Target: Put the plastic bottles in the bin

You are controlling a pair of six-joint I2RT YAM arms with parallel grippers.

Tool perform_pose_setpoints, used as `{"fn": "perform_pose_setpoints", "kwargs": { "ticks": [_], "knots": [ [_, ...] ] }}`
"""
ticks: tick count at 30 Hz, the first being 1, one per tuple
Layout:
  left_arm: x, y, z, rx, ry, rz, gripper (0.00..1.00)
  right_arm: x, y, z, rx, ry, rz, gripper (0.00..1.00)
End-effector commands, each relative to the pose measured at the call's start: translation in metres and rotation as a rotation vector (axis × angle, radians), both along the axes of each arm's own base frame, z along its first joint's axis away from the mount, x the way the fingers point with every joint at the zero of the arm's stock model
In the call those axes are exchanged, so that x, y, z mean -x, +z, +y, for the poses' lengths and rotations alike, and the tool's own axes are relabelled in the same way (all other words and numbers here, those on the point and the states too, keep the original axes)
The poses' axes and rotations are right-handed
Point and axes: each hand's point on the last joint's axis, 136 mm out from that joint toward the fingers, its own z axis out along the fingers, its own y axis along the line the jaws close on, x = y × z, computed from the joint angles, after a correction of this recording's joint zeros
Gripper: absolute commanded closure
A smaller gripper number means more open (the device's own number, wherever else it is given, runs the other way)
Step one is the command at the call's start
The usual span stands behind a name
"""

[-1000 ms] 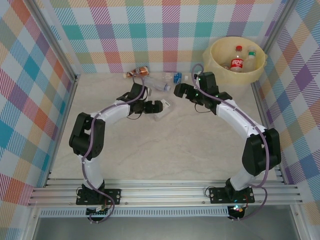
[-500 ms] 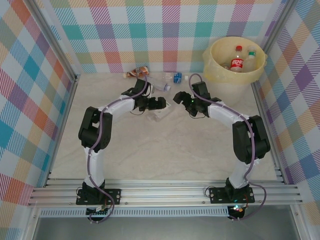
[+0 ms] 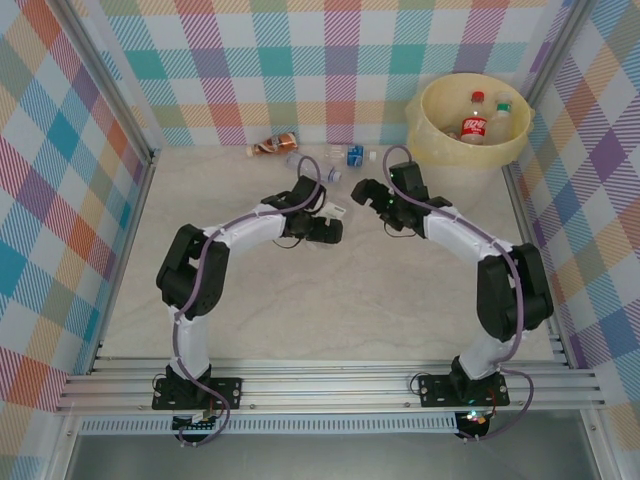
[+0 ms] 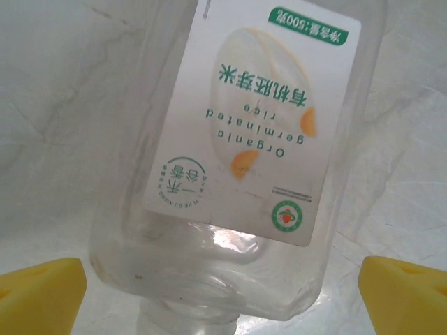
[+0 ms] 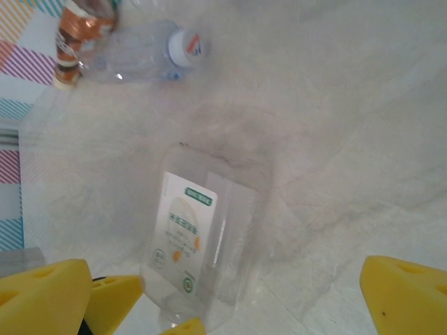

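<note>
Your left jaws stand spread wide, the yellow fingertips point(image 4: 43, 293) on either side of the neck end of the white-labelled bottle point(image 4: 244, 153). A gap shows on both sides, so there is no grip. The bottle is clear and lies on its side on the counter point(image 3: 350, 300), label up, with green lettering and orange marks. Your right jaws are just as wide and hold nothing. Its fingertips point(image 5: 405, 296) frame the same bottle from above and are clear of it. From overhead, both arms reach in to the middle of the counter, their ends near each other and the white-labelled bottle just beside the left one. Three more bottles lie along the far edge, against the checked wall: the brown-labelled bottle point(image 3: 275, 145) on the left, the clear bottle point(image 3: 308, 165) beside it, and the blue-labelled bottle point(image 3: 353, 155) further right. The bin point(image 3: 480, 158) sits in the far right corner, well apart from both jaws, with its liner folded over the rim. Inside it are the red-labelled bottle point(image 3: 473, 126) and the green-capped bottle point(image 3: 500, 110). Whether more lie under them, you cannot tell.
</note>
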Motion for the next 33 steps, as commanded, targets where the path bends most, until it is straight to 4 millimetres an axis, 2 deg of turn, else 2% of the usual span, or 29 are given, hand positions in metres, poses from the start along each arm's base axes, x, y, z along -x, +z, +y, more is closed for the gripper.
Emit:
{"fn": "perform_pose_setpoints", "kwargs": {
  "ticks": [1,4,11,17,21,27,30,33],
  "knots": [
    [-0.009,-0.005,0.011,-0.155,-0.029,-0.045,0.0,0.002,0.018,-0.013,0.071,-0.009,-0.069,0.01],
    [-0.01,-0.012,0.005,-0.166,-0.049,-0.036,0.0,0.004,0.021,-0.016,0.087,-0.008,-0.088,0.01],
    [-0.014,-0.026,0.006,-0.243,-0.083,-0.044,0.0,0.005,0.022,-0.017,0.097,0.0,-0.096,0.0],
    [-0.011,-0.034,-0.008,-0.203,-0.173,-0.033,0.0,0.005,0.023,-0.018,0.105,0.003,-0.101,0.0],
    [-0.015,-0.041,-0.011,-0.203,-0.178,-0.033,0.0,0.006,0.024,-0.018,0.111,0.007,-0.106,0.0],
    [-0.024,-0.038,-0.009,-0.212,-0.164,-0.088,0.11,0.011,0.031,-0.018,0.114,0.031,-0.123,0.0],
    [-0.023,-0.033,-0.008,-0.204,-0.16,-0.108,0.18,0.02,0.038,-0.019,0.113,0.062,-0.145,0.0],
    [-0.019,-0.025,-0.007,-0.166,-0.154,-0.142,0.2,0.032,0.043,-0.019,0.093,0.094,-0.156,0.0]
  ]
}}
